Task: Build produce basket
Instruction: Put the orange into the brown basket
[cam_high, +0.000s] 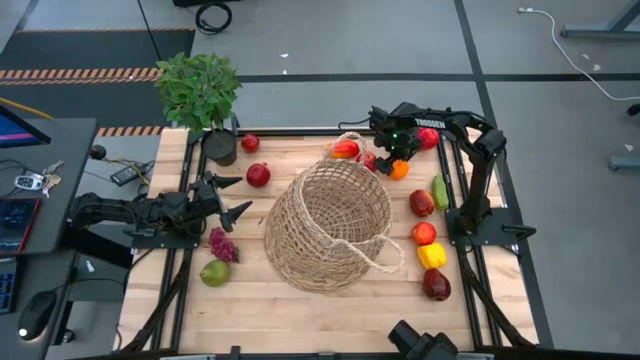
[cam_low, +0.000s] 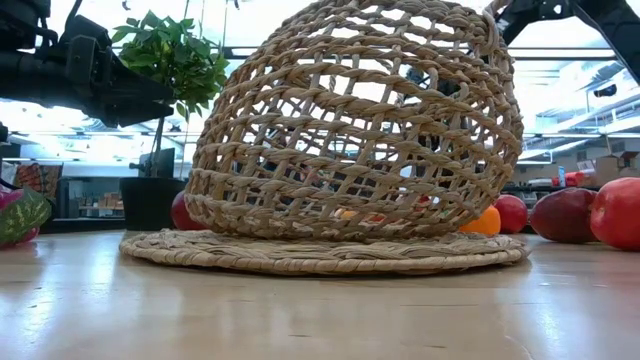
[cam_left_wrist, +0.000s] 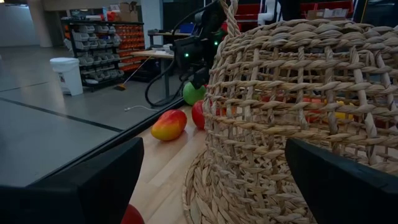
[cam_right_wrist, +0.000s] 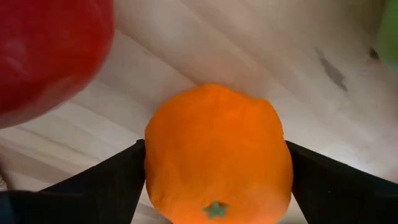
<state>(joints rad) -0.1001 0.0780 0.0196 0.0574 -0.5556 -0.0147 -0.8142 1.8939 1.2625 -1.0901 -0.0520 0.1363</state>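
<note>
Right end effector (cam_high: 397, 160) hangs at the far edge of the bench (cam_high: 300, 310) in the high view, directly over the orange (cam_high: 400, 169), just beyond the basket (cam_high: 330, 225) in the middle. The left end effector (cam_high: 225, 195) waits with its fingers spread, beside the basket's other flank. Counted from above: one basket, two arms, one potted plant (cam_high: 200, 90), and thirteen pieces of produce that I can make out: seven reddish, one mango (cam_high: 345, 150), one orange, one yellow pepper (cam_high: 431, 255), a cucumber (cam_high: 440, 190), a pear (cam_high: 214, 272) and one bunch of grapes (cam_high: 222, 243). All lie outside the basket. In the low view the basket stands upright on its woven base with its mouth facing up. The left wrist view adds a green fruit (cam_left_wrist: 193, 93) behind the mango, hidden from above, so fourteen is likelier. In the right wrist view the fingers are open astride the orange, close against both sides, with the fruit resting on the wood. To do it well, close squarely across the widest part, firm but gentle since a round fruit can squirt out, then lift straight up clear of the red fruit (cam_right_wrist: 50, 56) alongside.
</note>
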